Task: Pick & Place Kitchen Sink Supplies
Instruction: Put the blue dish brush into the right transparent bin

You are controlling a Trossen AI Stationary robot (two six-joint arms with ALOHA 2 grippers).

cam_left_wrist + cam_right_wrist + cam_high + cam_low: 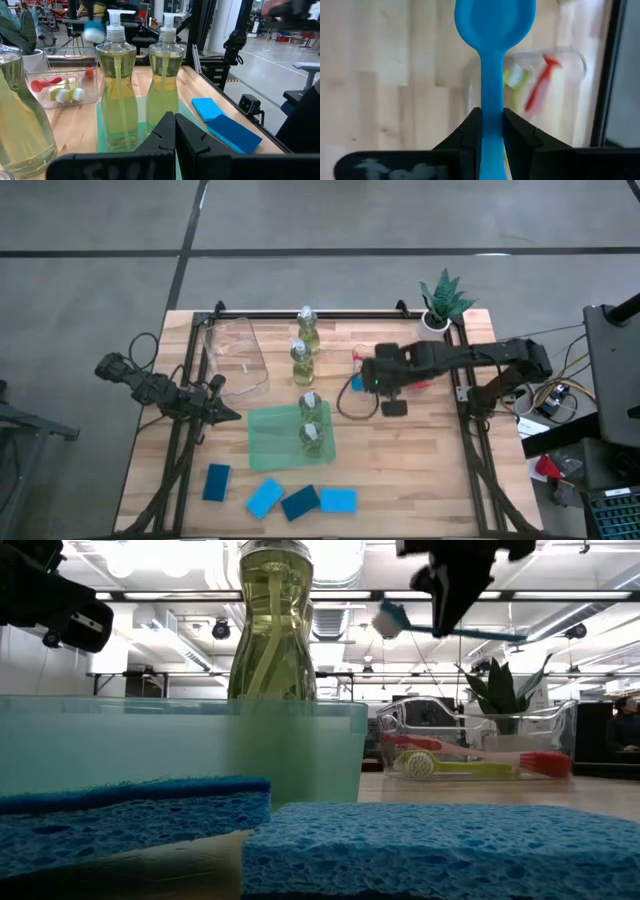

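Right tool (491, 132) clamped on blue brush (494, 60), held above tabletop (420, 470) right of centre in high view, near clear bin (560, 100) with red and yellow brushes. Left tool (175, 132) pressed together, waiting at left edge. Two bottles (310, 430) on green mat (270, 442); sponges (285, 500) lower centre.
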